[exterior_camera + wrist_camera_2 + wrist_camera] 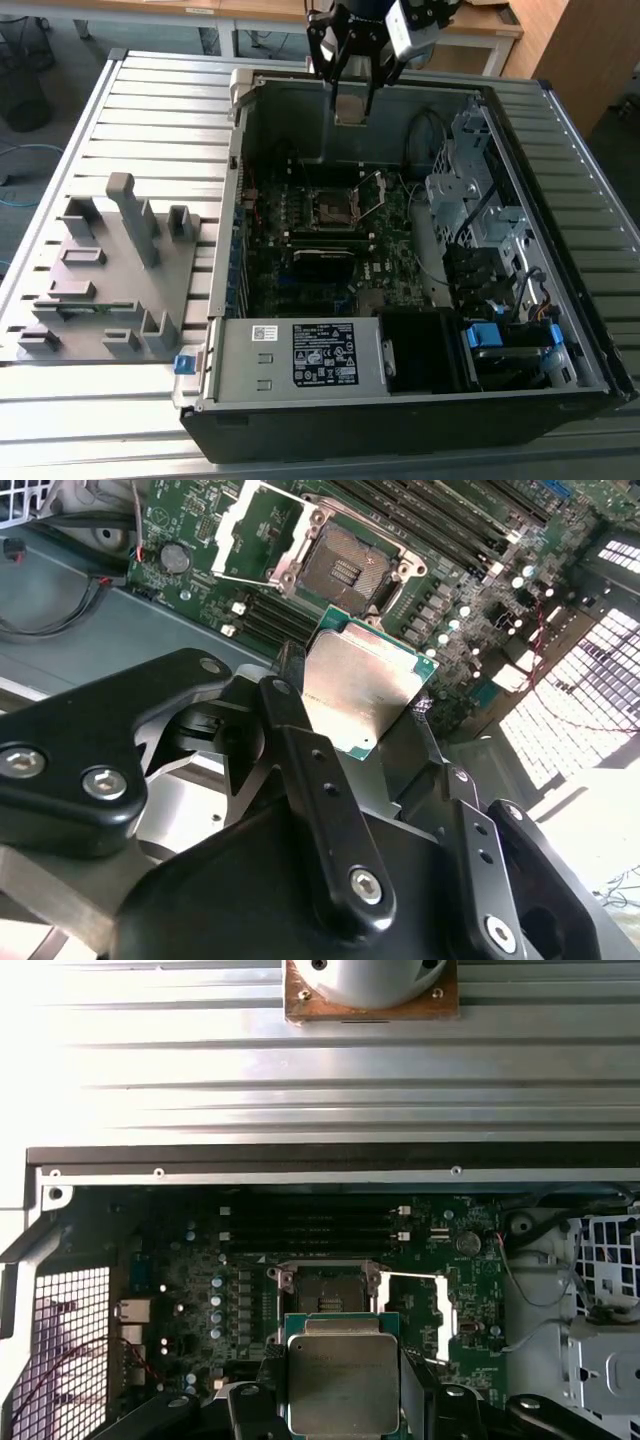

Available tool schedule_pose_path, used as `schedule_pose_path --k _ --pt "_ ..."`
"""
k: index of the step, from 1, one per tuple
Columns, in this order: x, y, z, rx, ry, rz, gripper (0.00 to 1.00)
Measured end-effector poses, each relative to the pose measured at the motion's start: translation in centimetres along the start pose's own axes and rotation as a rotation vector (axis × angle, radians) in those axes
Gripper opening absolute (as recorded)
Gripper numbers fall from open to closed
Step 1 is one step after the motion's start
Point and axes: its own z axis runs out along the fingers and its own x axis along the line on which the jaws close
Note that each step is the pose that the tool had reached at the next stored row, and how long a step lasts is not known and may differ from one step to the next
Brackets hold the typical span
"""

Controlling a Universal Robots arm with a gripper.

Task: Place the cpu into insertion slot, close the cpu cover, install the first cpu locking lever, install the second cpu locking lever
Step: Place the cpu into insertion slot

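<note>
Open case [400,425] on ribbed metal table [150,110], cpu [342,1380] in gripper [352,95]

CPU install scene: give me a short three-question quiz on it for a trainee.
1. True or false: the cpu cover stands open, off the insertion slot.
2. What does the pincer grip? A) a screwdriver B) the cpu C) a coin
3. Fill in: the insertion slot has ___ chip in it.
Key: 1 true; 2 B; 3 no.
</note>
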Motion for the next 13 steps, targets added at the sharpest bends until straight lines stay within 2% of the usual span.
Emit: schedule_pose_path --k 13 --pt "-0.02 -0.09 1.03 -0.0001 0.0 0.0 0.54"
